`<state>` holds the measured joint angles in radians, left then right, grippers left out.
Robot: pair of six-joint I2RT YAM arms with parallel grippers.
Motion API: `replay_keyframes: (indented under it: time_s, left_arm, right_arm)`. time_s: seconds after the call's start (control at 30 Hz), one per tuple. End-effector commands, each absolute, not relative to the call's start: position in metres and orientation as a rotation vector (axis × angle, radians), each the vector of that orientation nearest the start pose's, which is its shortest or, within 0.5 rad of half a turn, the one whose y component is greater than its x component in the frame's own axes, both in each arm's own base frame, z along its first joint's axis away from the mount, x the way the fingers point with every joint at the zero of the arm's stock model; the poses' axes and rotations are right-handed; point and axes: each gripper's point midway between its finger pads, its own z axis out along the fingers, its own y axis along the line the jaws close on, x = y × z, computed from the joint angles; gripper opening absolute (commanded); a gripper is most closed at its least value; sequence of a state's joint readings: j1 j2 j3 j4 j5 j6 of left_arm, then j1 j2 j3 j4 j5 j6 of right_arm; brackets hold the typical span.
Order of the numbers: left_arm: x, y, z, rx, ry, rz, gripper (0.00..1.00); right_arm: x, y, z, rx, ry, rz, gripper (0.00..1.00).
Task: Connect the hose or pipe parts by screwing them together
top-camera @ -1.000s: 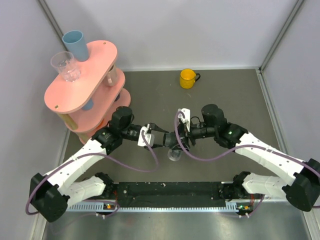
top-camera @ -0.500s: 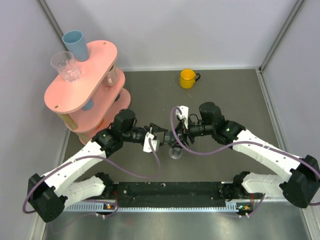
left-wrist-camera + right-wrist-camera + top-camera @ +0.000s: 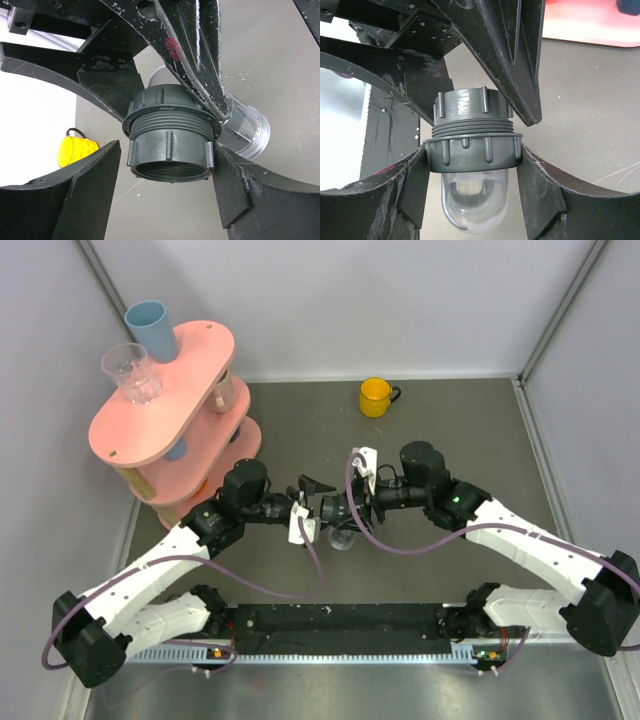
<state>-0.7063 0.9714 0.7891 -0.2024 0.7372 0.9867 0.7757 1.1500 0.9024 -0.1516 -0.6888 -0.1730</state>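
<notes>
The hose or pipe parts (image 3: 337, 514) hang above the table between my two grippers as one joined piece. A dark grey threaded fitting (image 3: 170, 145) has a ribbed collar (image 3: 470, 150), and a clear curved pipe (image 3: 475, 200) sticks out beyond it. My right gripper (image 3: 470, 162) is shut on the ribbed collar, with both fingers pressed against its sides. My left gripper (image 3: 167, 167) stands open around the fitting's open threaded end. Its left finger (image 3: 85, 200) stands clear of the fitting, and its right finger (image 3: 240, 185) lies close beside it. Both grippers meet at the table's middle in the top view.
A yellow mug (image 3: 376, 396) stands at the back of the table, also seen as the yellow mug (image 3: 76, 150) in the left wrist view. A pink tiered shelf (image 3: 160, 405) at the left carries a blue cup (image 3: 150, 325) and a clear glass (image 3: 132, 370). Grey walls enclose the table.
My left gripper's jaws have spread wider and let go of the fitting's end. The joined parts and both wrists have shifted slightly away from the near edge.
</notes>
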Motion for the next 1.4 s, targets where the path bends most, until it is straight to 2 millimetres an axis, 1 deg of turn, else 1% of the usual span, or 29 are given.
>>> replay_keyframes:
  time_s: [0.0,0.13,0.23,0.47,0.6,0.63,0.67,0.7,0.73,0.77,0.83,0.87,0.9,0.93,0.97,1.0,1.03,1.07,1.1,1.13,1.17,1.2,1.23,1.27,1.3,1.33,1.37]
  left_arm:
    - [0.195,-0.287,0.264,1.631,0.775,-0.469,0.76]
    - [0.197,-0.285,0.265,1.618,0.794,-0.455,0.77]
    - [0.201,-0.281,0.262,1.611,0.827,-0.432,0.77]
    - [0.206,-0.273,0.247,1.6,0.891,-0.391,0.77]
    - [0.209,-0.271,0.242,1.592,0.929,-0.386,0.77]
    - [0.211,-0.271,0.244,1.581,0.931,-0.379,0.77]
    - [0.211,-0.27,0.24,1.577,0.941,-0.381,0.77]
    - [0.211,-0.27,0.239,1.566,0.954,-0.387,0.77]
    - [0.211,-0.269,0.239,1.558,0.963,-0.392,0.77]
    - [0.209,-0.268,0.243,1.54,0.958,-0.395,0.77]
    - [0.203,-0.265,0.241,1.514,0.994,-0.436,0.77]
    - [0.198,-0.264,0.247,1.493,0.982,-0.453,0.77]
    - [0.193,-0.263,0.246,1.464,1.02,-0.496,0.77]
    - [0.19,-0.261,0.248,1.441,1.037,-0.519,0.77]
    - [0.186,-0.258,0.256,1.401,1.048,-0.534,0.77]
    - [0.183,-0.256,0.259,1.327,1.126,-0.599,0.77]
    - [0.183,-0.253,0.262,1.273,1.171,-0.623,0.76]
    - [0.186,-0.246,0.27,1.132,1.278,-0.663,0.76]
    - [0.185,-0.243,0.276,1.059,1.326,-0.701,0.75]
    - [0.185,-0.24,0.29,0.984,1.359,-0.736,0.74]
    - [0.181,-0.239,0.298,0.868,1.437,-0.829,0.74]
    - [0.183,-0.235,0.299,0.778,1.515,-0.856,0.73]
    - [0.183,-0.235,0.32,0.713,1.527,-0.894,0.72]
    - [0.181,-0.237,0.326,0.613,1.593,-0.974,0.71]
    - [0.182,-0.236,0.328,0.556,1.651,-0.995,0.67]
    - [0.183,-0.239,0.34,0.519,1.668,-1.03,0.65]
    - [0.181,-0.241,0.346,0.443,1.714,-1.091,0.63]
  right_arm:
    - [0.171,0.33,0.288,-1.306,1.311,1.08,0.0]
    - [0.175,0.329,0.287,-1.302,1.32,1.061,0.0]
    - [0.178,0.326,0.287,-1.292,1.321,1.051,0.0]
    - [0.174,0.321,0.301,-1.276,1.283,1.034,0.0]
    - [0.173,0.319,0.303,-1.272,1.275,1.03,0.0]
    - [0.172,0.319,0.304,-1.271,1.275,1.029,0.0]
    - [0.172,0.318,0.304,-1.268,1.275,1.028,0.0]
    - [0.172,0.316,0.306,-1.263,1.268,1.02,0.0]
    - [0.172,0.316,0.305,-1.261,1.273,1.015,0.0]
    - [0.173,0.314,0.304,-1.259,1.274,1.004,0.0]
    - [0.175,0.311,0.304,-1.248,1.277,0.974,0.0]
    - [0.176,0.31,0.301,-1.252,1.282,0.959,0.0]
    - [0.18,0.308,0.301,-1.243,1.288,0.936,0.0]
    - [0.181,0.307,0.301,-1.242,1.291,0.925,0.0]
    - [0.182,0.305,0.302,-1.245,1.282,0.907,0.0]
    - [0.184,0.304,0.301,-1.241,1.295,0.89,0.0]
    - [0.185,0.303,0.302,-1.239,1.29,0.877,0.0]
    - [0.187,0.302,0.301,-1.241,1.289,0.859,0.0]
    - [0.188,0.301,0.302,-1.242,1.289,0.849,0.0]
    - [0.189,0.3,0.301,-1.244,1.286,0.839,0.0]
    - [0.189,0.299,0.301,-1.255,1.27,0.822,0.0]
    - [0.189,0.298,0.3,-1.257,1.263,0.81,0.0]
    - [0.191,0.297,0.3,-1.26,1.256,0.796,0.0]
    - [0.191,0.296,0.302,-1.258,1.246,0.788,0.0]
    - [0.191,0.295,0.304,-1.26,1.234,0.779,0.0]
    - [0.19,0.295,0.304,-1.269,1.219,0.775,0.0]
    - [0.187,0.295,0.307,-1.27,1.201,0.777,0.0]
